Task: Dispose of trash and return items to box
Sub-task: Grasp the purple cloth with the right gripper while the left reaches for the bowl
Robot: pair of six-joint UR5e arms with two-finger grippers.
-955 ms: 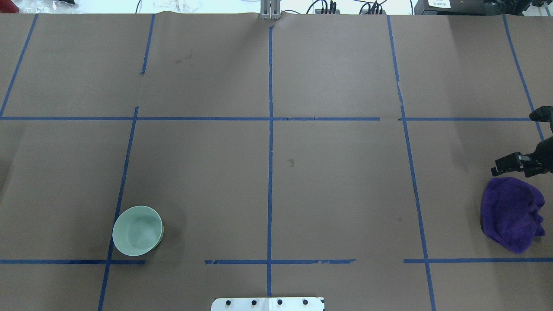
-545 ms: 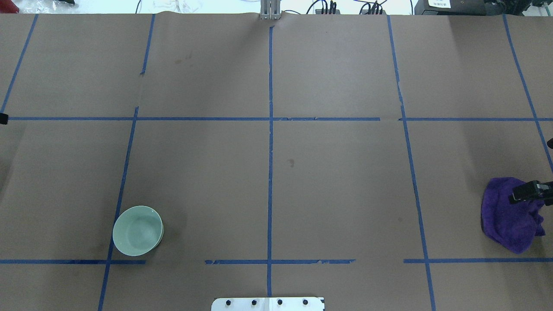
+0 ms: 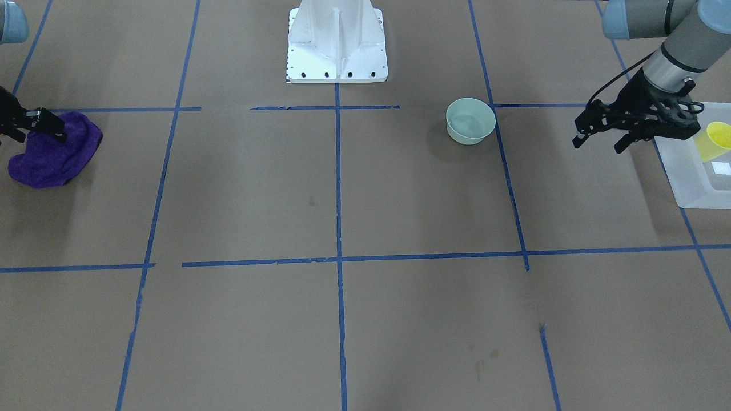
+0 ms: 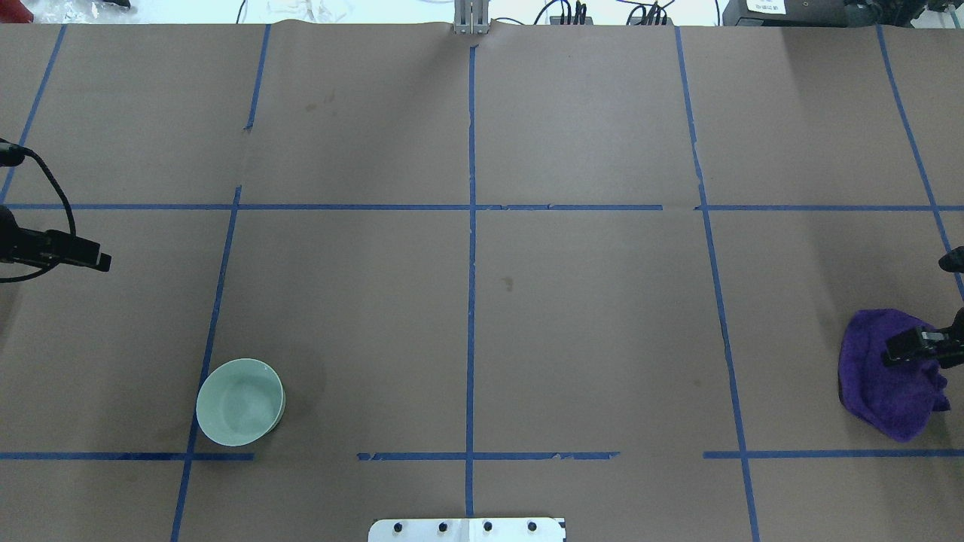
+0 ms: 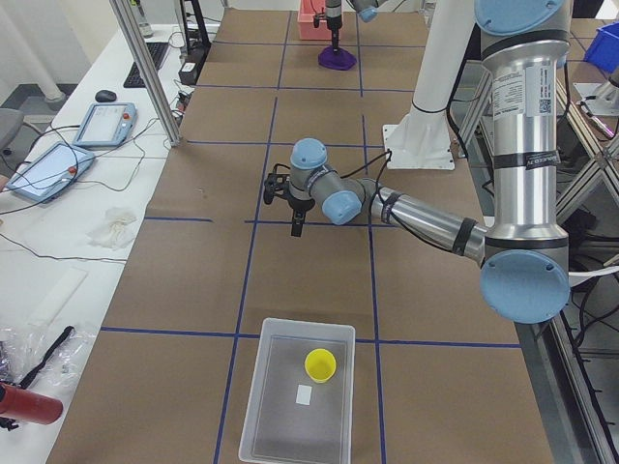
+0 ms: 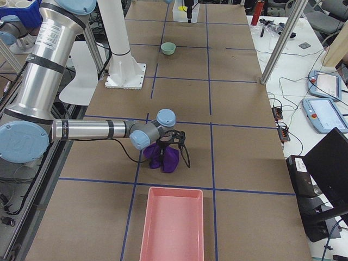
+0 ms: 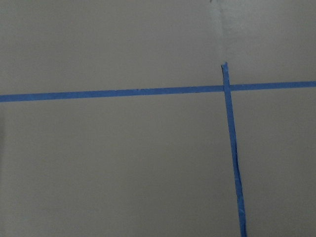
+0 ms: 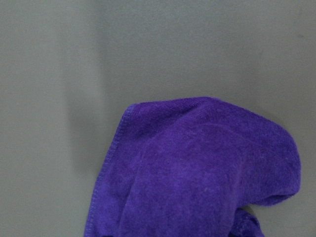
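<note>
**Task items.** The yellow cup (image 5: 320,364) sits inside the box (image 5: 269,418), next to a white label (image 5: 304,393). The box stands at the table's left end, outside the overhead view. The cup is thin, glossy, tapered plastic. The box is a translucent, whitish tub with rounded corners.

**Left gripper** (image 3: 598,145). The jaws are apart with nothing between them. It hangs over bare brown paper, just to the right of the box.

**Right gripper** (image 6: 173,144). It hangs directly over the purple cloth (image 4: 885,391), a crumpled terry mound at the table's right end, near a pink tray (image 6: 171,228). The jaws appear to be apart. The overhead frame cuts the claw at its edge, so this reading is tentative. The wrist camera shows only the cloth and its stitched hem below.

**Governing relation.** The pale green bowl (image 4: 239,403) is judged to be the next item for the box.
- It lies to the right of the left claw and nearer the robot's base, well apart from it.
- The left arm is much the nearer arm, as the right arm is at the opposite end of the table.
- The bowl is round and stands upright with its mouth up, so it has no long axis to align with.
- Its wall is smooth, hard and thin, so one finger inside the rim and one outside looks the surest hold.
- The carry to the box would then run left and slightly far.

**Risk.** The cloth is soft and loose, so a shallow pinch may lift only one fold.
</note>
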